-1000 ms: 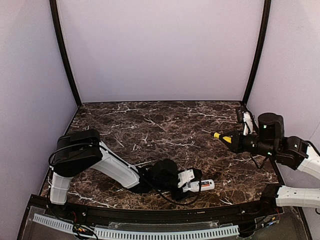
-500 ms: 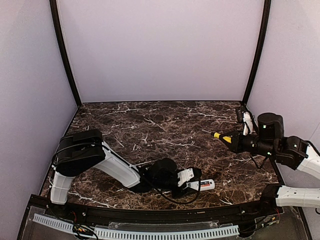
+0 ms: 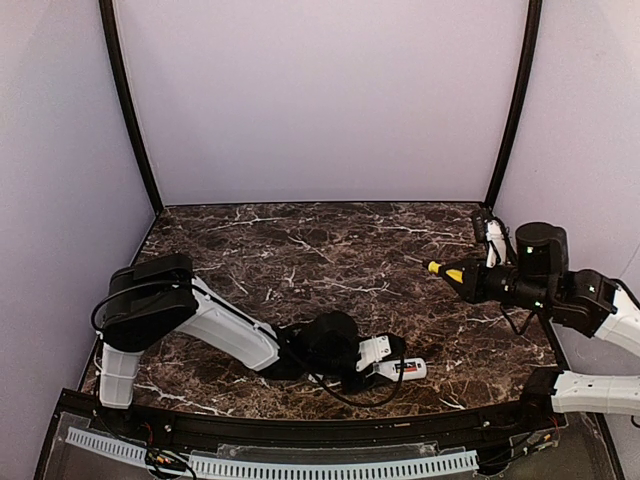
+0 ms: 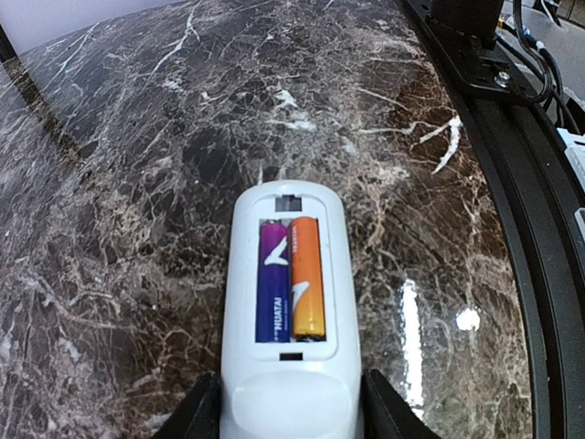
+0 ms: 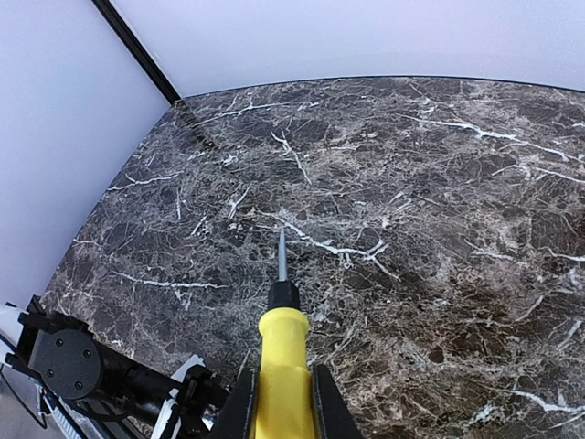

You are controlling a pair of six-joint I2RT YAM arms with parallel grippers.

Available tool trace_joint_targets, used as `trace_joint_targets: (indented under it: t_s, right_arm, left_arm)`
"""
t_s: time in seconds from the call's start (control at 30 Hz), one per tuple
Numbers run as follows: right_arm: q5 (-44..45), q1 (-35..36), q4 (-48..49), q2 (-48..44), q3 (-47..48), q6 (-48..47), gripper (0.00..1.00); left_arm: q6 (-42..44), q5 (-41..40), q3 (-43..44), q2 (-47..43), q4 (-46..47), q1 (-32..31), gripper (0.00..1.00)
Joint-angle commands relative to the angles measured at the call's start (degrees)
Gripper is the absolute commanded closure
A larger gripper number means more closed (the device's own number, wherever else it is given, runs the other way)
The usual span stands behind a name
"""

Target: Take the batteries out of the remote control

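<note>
Top view: the remote control (image 3: 402, 370) is clamped by the left gripper (image 3: 378, 362) at the table's (image 3: 300, 250) near edge, its back too small to be read; a yellow-handled tool (image 3: 447, 272) is pinched by the right gripper (image 3: 468, 282). Left wrist: two batteries (image 4: 291, 277) are seen seated in the recess (image 4: 289, 207), the remote's near end cut off. Right wrist: the tool's handle is cropped.

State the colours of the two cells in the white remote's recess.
Purple cylindrical battery beside orange cylindrical battery; best in left wrist view.
</note>
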Motion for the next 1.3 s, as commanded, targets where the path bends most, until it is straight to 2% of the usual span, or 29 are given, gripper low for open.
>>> trace_joint_targets:
  t_s: [0.0, 0.53, 0.63, 0.8, 1.0, 1.13, 1.27]
  right_arm:
    - [0.21, -0.19, 0.87, 0.25, 2.27, -1.59, 1.0]
    - [0.46, -0.23, 2.48, -0.12, 3.56, -2.88, 1.0]
    - [0.13, -0.19, 2.83, 0.13, 3.44, -2.86, 1.0]
    - [-0.91, -0.19, 3.89, 0.7, 2.92, -2.76, 1.0]
    - [-2.85, -0.18, 4.82, 1.58, 3.14, -2.22, 1.0]
    - [-6.95, -0.18, 4.47, 3.39, 5.34, -2.79, 1.0]
    - [-11.07, -0.17, 3.75, 6.21, 7.53, -2.71, 1.0]
  left_arm:
    - [3.55, -5.49, 1.29, -5.66, -10.75, 0.32, 0.99]
    - [10.49, -31.74, 1.79, -21.74, -23.34, 0.4, 1.0]
    - [12.51, -30.87, 3.5, -23.1, -29.63, 0.78, 1.0]
    - [14.13, -24.52, 4.36, -27.72, -37.16, 4.11, 1.0]
    - [13.12, -23.51, -0.04, -34.36, -32.28, 8.01, 1.0]
    - [17.42, -24.12, -6.03, -40.64, -25.17, 8.17, 1.0]
    - [23.63, -23.34, -10.75, -46.65, -22.74, 8.26, 1.0]
